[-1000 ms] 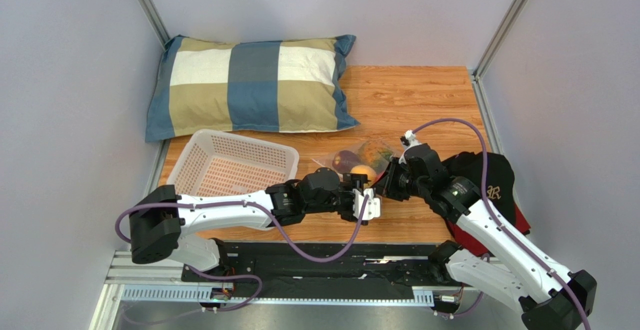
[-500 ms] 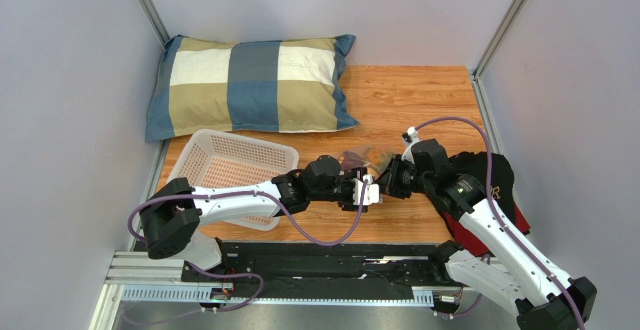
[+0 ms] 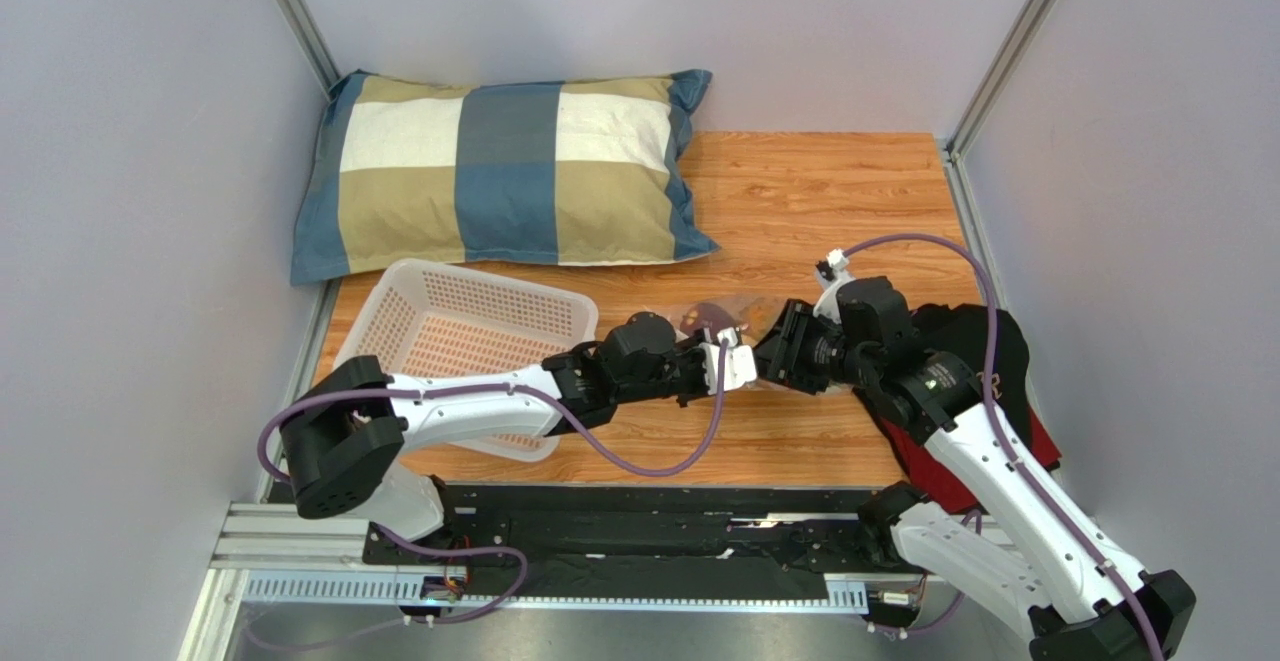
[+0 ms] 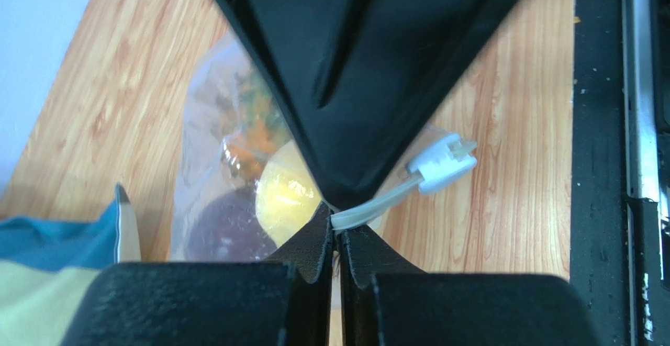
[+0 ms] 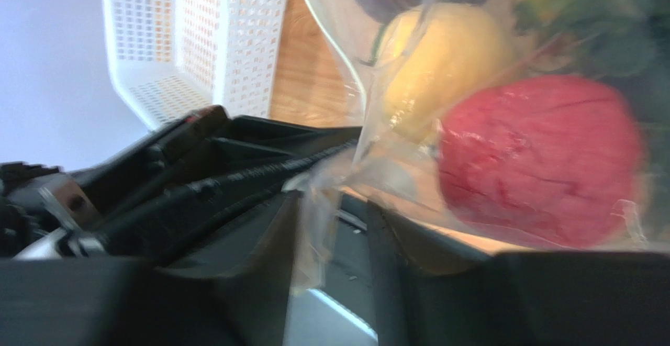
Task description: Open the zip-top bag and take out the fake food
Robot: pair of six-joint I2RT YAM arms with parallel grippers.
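Top external: over the last 1 second my 2 arms have shifted away from their bases, and the zip-top bag (image 3: 732,309) on the table now peeks out just beyond my left gripper (image 3: 727,358) and right gripper (image 3: 766,357).

Left wrist: my left fingers are clamped on the white zip strip (image 4: 377,203).

Right wrist: film passes between my right fingers, which show a gap, so I cannot tell if they grip. The red berry (image 5: 542,157) sits inside, and I judge the bag at least partly open.
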